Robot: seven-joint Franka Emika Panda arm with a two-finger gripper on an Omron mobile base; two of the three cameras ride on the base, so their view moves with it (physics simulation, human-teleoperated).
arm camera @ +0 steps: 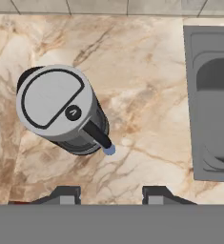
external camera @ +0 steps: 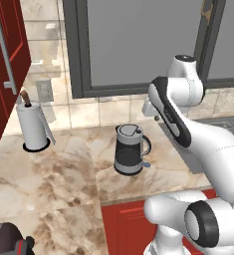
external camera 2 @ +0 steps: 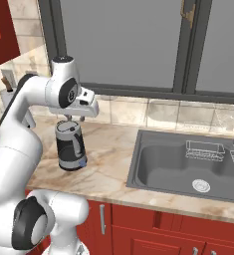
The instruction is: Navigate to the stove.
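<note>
1. Your hand hangs spread and empty over the marble-veined table.
2. Just beyond its fingertips stands a cylindrical grey kettle with a flat lid; off to one side lies the matte grey sink.
3. No stove here: drive the base along the table, arm tucked, until black grates appear.

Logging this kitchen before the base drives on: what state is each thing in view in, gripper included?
kettle: upright on the counter, lid shut
paper towel holder: upright near the wall
sink: basin holds a wire rack, no water seen
window: shut
upper cabinet door: shut
gripper: open, holding nothing, above the counter beside the kettle
</note>
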